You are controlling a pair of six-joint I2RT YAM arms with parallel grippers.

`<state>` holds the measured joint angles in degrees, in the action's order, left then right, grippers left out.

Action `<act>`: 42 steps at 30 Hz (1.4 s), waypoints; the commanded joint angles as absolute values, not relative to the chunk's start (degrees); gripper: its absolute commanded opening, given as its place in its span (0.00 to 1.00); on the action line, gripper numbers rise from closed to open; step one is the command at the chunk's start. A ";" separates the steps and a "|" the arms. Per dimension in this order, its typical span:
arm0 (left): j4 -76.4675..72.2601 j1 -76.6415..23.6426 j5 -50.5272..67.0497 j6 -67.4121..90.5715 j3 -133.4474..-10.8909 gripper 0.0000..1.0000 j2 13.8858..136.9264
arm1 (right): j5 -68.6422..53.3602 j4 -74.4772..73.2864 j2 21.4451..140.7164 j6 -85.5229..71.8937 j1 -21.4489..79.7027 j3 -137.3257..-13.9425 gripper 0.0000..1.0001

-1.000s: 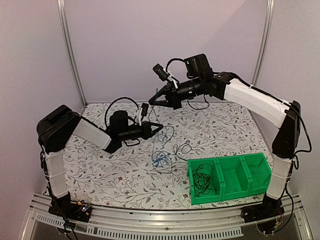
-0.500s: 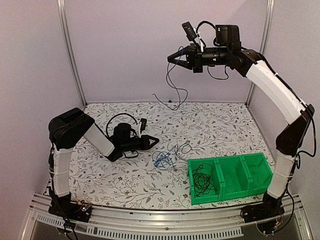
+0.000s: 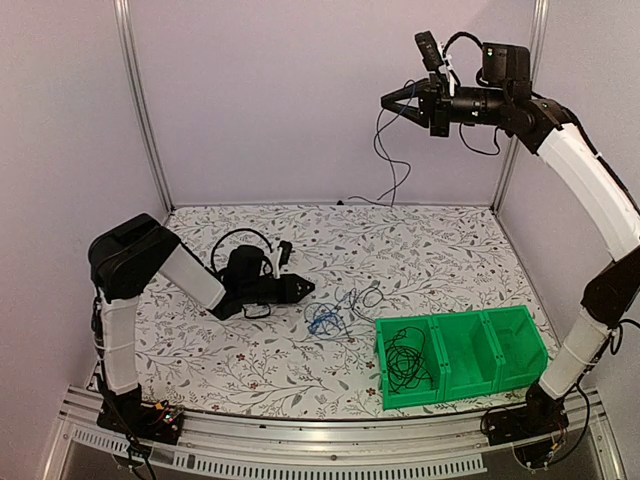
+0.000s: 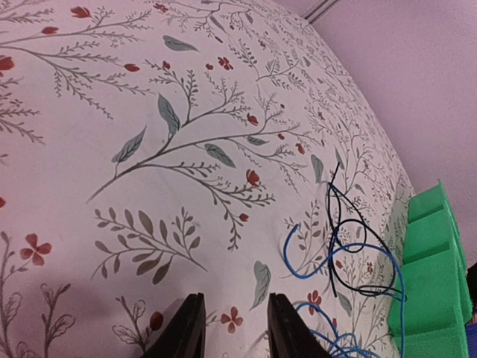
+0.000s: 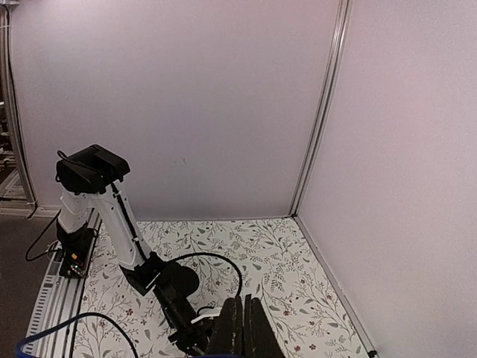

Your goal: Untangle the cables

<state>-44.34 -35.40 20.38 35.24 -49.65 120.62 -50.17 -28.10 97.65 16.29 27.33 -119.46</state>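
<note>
Overhead, cable (image 3: pixel 379 140) beneath right fingers (image 3: pixel 400 93)

White links (image 3: pixel 190 275), black joints (image 3: pixel 125 255), looping black hoses (image 3: pixel 243 231).

In the left wrist view the left hand (image 4: pixel 232 328) shows only 2 fingertips (image 4: pixel 185 328). The rest is cut off by the bottom edge, as is the blue cable (image 4: pixel 288 252)'s lower coil. The green bin (image 4: pixel 428 268) runs off the right edge. From above, the thin dark blue cable (image 3: pixel 380 145) hanging from the right hand (image 3: pixel 387 100) is too fine to show where it is pinched.
</note>
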 commanded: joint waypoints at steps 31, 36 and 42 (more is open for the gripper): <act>-17.96 -32.56 8.79 24.09 -56.13 0.32 110.21 | -31.44 -49.54 47.78 42.85 19.77 -59.75 0.00; -21.09 -32.53 8.85 26.48 -55.23 0.32 111.54 | -28.67 -54.67 45.42 44.60 19.63 -61.40 0.00; -22.51 -32.52 9.23 27.24 -54.49 0.32 112.12 | -25.93 -59.37 42.84 45.70 19.61 -61.03 0.00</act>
